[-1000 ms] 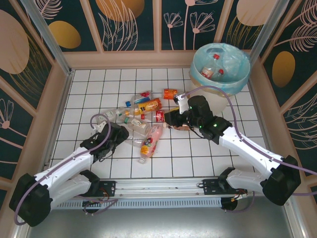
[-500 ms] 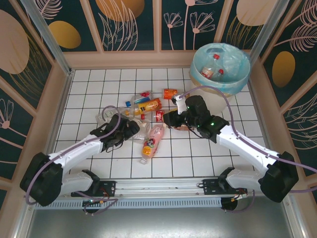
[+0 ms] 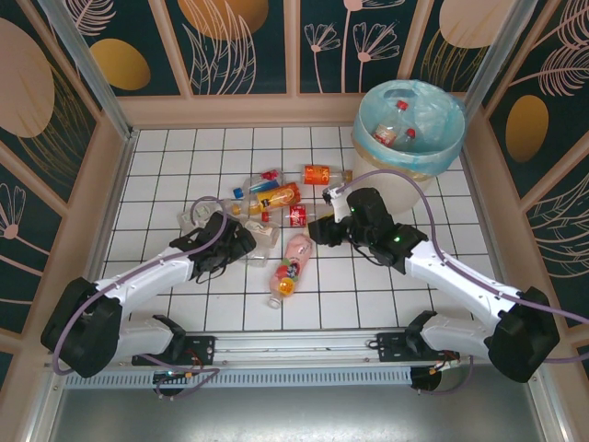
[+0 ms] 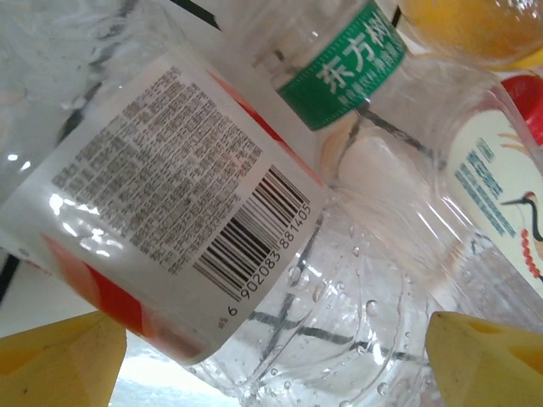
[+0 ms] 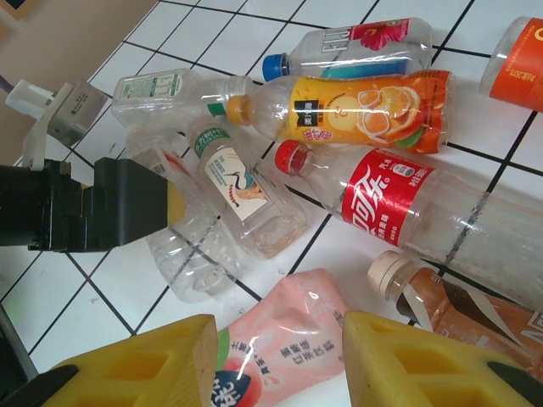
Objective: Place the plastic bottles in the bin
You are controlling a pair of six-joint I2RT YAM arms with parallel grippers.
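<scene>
— Pink bottle [image 3: 288,267] lies lower in the frame than before, turned.
— Fingers?
— Left fingers [image 4: 64,360] apart, a clear bottle [image 4: 322,339] between them; right fingers [image 5: 136,365] apart over the pink one. Plastic bottles [image 3: 276,196] lie mid-desk [image 3: 184,152]; bin [image 3: 419,180] upper right.

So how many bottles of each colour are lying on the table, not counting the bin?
Clear: 5 (blue-capped bottle, green-labelled bottle, crane-labelled bottle, crumpled bottle, cola bottle)
Orange: 2 (juice bottle, orange-wrapped bottle)
Pink: 1 (pink bottle)
Brown: 1 (brown bottle)
Total: 9
</scene>
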